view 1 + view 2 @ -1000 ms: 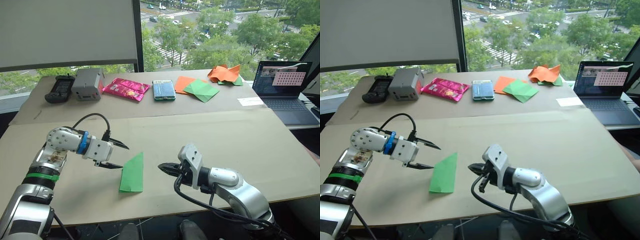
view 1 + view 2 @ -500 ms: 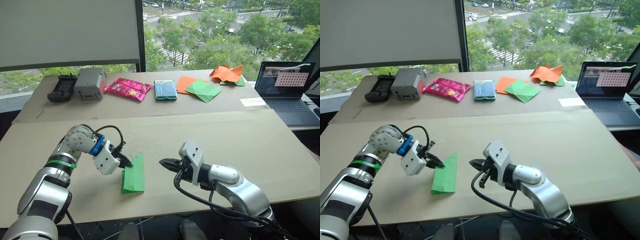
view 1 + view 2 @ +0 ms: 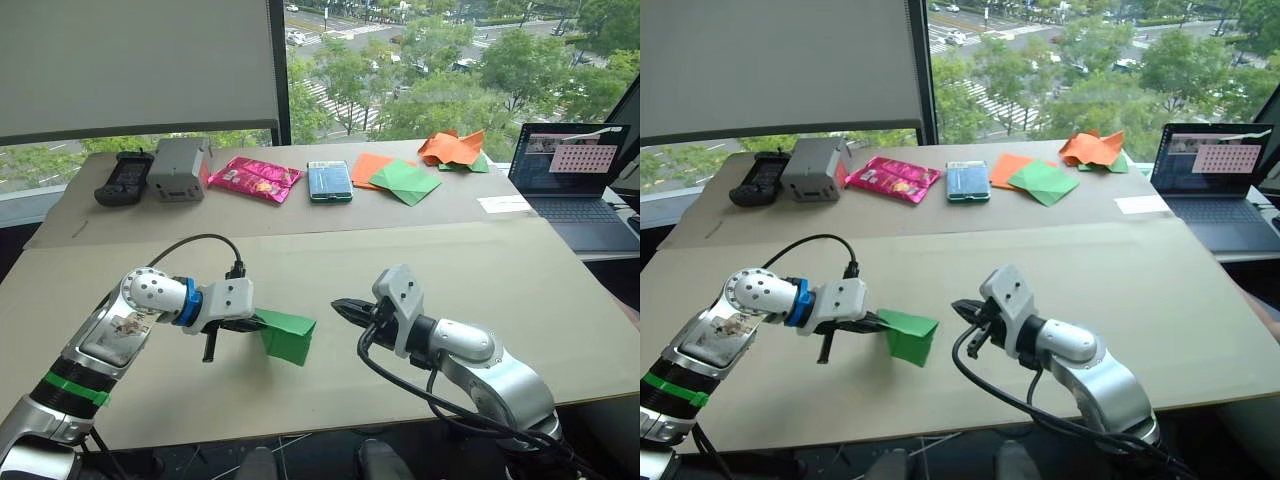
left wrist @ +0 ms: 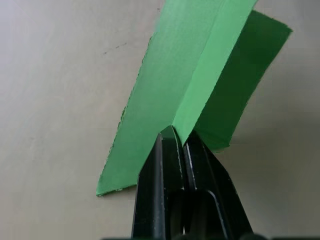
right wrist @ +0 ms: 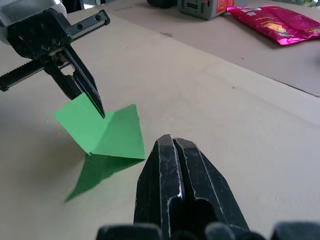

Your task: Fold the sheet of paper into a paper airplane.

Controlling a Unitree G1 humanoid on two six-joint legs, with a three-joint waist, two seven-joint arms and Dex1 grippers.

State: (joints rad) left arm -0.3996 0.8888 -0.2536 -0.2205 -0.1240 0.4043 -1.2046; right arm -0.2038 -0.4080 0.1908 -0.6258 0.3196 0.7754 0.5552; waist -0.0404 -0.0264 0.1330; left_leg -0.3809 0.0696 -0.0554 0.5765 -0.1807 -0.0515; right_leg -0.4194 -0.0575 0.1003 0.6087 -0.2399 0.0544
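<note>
The sheet of paper [image 3: 288, 335] is bright green and folded along a ridge, with layered flaps spreading to either side. It is held up off the tan table [image 3: 470, 270], its lower point near the surface. My left gripper [image 3: 258, 322] is shut on the paper's fold; the left wrist view shows the fingers [image 4: 195, 160] pinching the ridge of the paper [image 4: 190, 75]. My right gripper [image 3: 340, 307] is shut and empty, a short way right of the paper and pointing at it. The right wrist view shows the paper [image 5: 107, 132] beyond its fingertips [image 5: 165, 150].
Along the back of the table lie a black controller [image 3: 121, 178], a grey box [image 3: 178, 168], a pink packet [image 3: 253, 177], a teal packet [image 3: 328, 180], flat orange and green sheets [image 3: 395, 178] and crumpled orange paper [image 3: 450, 147]. A laptop [image 3: 570, 175] stands at the right.
My left gripper went from open beside the flat paper to shut on its edge, then lifted it off the table. The right gripper edged slightly up and right.
</note>
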